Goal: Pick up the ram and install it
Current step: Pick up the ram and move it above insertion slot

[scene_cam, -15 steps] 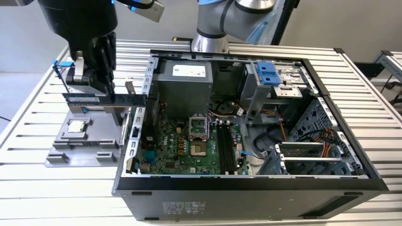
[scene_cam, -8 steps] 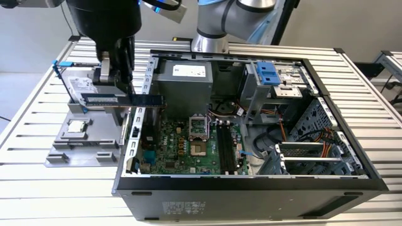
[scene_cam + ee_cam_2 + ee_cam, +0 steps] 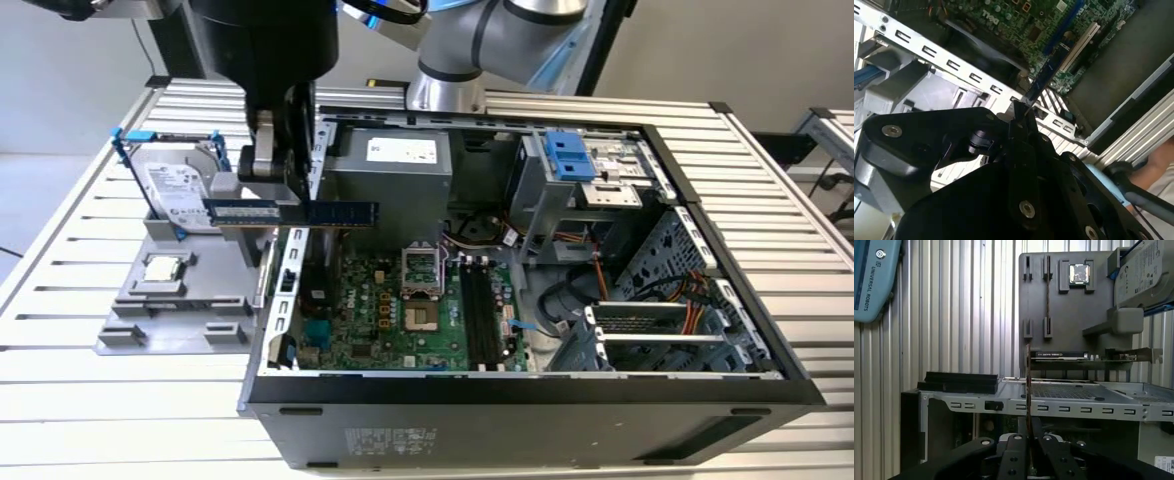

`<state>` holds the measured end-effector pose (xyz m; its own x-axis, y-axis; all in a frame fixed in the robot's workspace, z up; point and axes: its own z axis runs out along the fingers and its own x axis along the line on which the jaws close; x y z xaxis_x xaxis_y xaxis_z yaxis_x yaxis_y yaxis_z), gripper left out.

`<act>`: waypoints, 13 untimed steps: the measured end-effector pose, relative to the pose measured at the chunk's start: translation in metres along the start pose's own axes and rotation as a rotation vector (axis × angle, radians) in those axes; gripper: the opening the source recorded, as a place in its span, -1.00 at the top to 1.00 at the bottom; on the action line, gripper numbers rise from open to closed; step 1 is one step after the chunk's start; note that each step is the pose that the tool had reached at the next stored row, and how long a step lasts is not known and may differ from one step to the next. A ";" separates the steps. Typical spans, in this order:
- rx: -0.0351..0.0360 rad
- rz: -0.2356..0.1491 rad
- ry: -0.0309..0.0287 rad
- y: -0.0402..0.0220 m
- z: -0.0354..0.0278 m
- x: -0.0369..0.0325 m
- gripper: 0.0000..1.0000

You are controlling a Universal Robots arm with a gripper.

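The pincer [image 3: 278, 195] is clamping the ram [image 3: 340, 212], which is hanging just below its fingers, above the computer case [image 3: 534, 400] wall. It is seeming light, stiff, fragile; edges are safest for holding.

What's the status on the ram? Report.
Gripper shut on the ram, stick level. Ram clear of the grey tray, above the case wall. Not yet at the memory slots.
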<state>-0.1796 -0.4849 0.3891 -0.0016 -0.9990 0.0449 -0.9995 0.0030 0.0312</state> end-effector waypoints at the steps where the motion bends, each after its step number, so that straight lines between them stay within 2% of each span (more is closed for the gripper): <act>1: 0.0000 0.000 0.0000 0.0000 0.0000 0.0000 1.00; 13: 0.0000 0.000 0.0006 -0.0016 -0.0001 -0.0001 1.00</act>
<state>-0.1779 -0.4847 0.3891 -0.0015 -0.9990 0.0454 -0.9995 0.0029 0.0311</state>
